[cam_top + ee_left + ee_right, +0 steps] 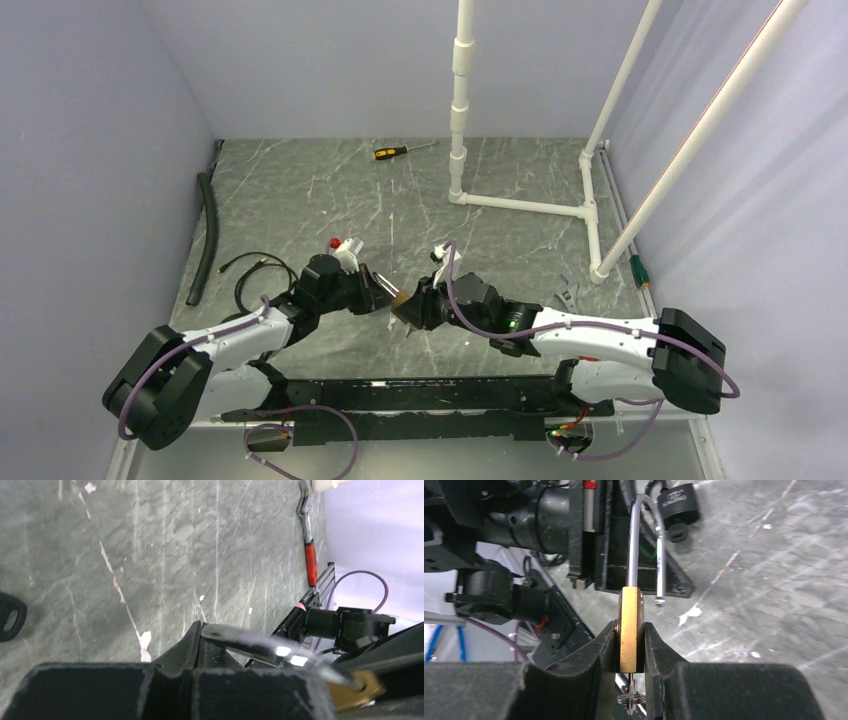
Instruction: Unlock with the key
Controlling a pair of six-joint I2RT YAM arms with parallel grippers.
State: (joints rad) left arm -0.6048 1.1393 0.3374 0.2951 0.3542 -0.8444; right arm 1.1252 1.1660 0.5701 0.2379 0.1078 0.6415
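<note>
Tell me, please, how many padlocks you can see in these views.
1. The brass padlock with a steel shackle is clamped in the right hand, over the middle of the grey marbled table; the shut left hand meets its open shackle. Others could be hidden from view.

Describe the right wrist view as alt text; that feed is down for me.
A brass padlock stands clamped in the right tool, its steel shackle open with one leg free. A small key ring dangles beneath the lock, and the left arm looms dark just behind the shackle, above the grey table.
</note>
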